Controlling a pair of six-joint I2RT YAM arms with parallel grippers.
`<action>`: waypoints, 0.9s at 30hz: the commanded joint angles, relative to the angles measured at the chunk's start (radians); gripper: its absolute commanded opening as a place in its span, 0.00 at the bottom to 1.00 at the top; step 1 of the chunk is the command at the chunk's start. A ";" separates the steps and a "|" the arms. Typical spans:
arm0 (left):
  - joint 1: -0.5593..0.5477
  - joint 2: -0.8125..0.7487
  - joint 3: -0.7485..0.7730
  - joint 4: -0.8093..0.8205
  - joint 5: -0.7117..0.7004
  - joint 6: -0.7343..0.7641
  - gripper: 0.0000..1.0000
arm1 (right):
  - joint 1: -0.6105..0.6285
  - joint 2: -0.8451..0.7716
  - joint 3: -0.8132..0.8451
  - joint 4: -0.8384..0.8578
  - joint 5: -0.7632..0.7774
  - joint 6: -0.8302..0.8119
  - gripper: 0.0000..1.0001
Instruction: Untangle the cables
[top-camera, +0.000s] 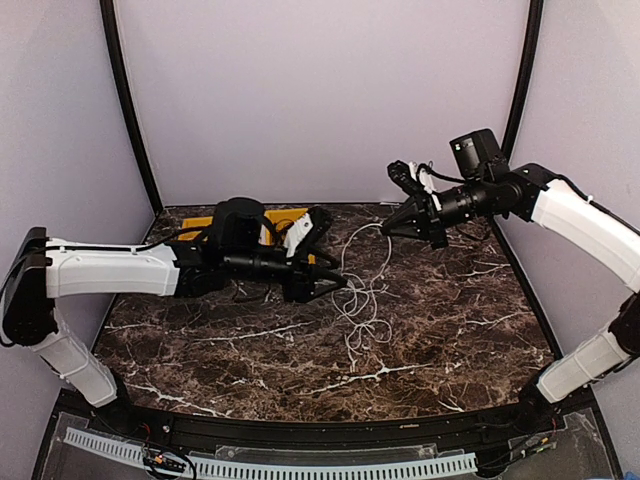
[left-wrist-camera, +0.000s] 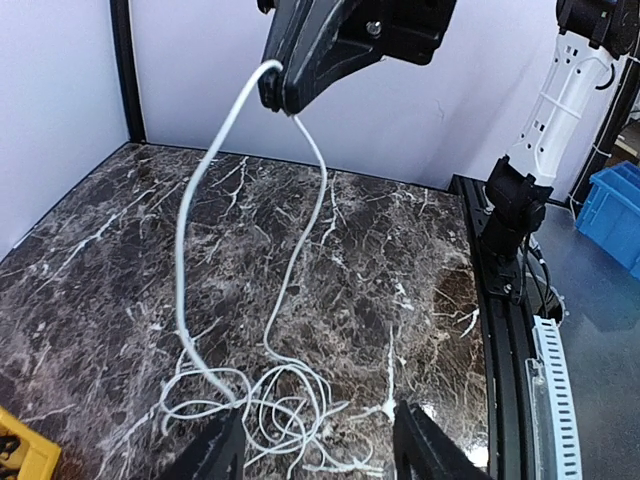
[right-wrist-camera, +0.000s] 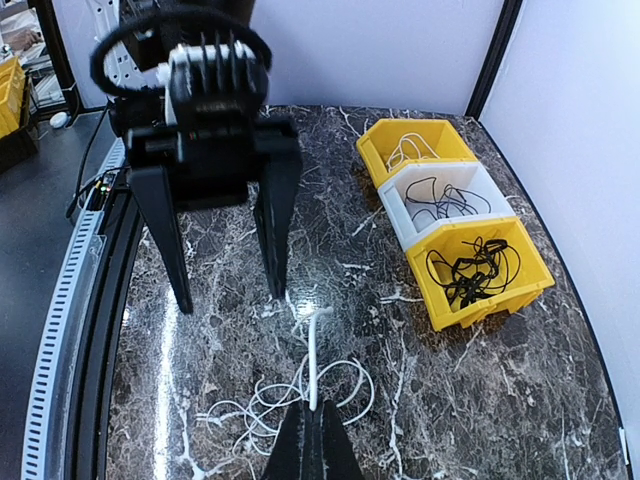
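Observation:
A tangle of thin white cables lies on the dark marble table. Two strands rise from the tangle up to my right gripper, which is shut on the white cable and holds it above the table. The right gripper hangs up and to the right of the pile. My left gripper is raised over the pile's left edge, open, its fingers either side of the loops and holding nothing. In the right wrist view the left gripper stands just beyond the raised strand.
Three bins stand in a row at the back left: a yellow bin with white cord, a white bin with thin dark cords, and a yellow bin with black cords. The left arm partly hides the bins from above.

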 joint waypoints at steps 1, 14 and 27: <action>-0.005 -0.211 -0.062 -0.133 -0.112 0.082 0.59 | 0.013 -0.023 0.001 0.017 0.000 0.000 0.00; -0.005 0.002 0.017 0.169 -0.051 0.023 0.68 | 0.037 -0.002 0.040 -0.045 -0.012 -0.024 0.00; -0.002 0.033 0.103 0.135 -0.098 -0.028 0.00 | 0.033 -0.037 -0.123 0.234 0.068 0.084 0.26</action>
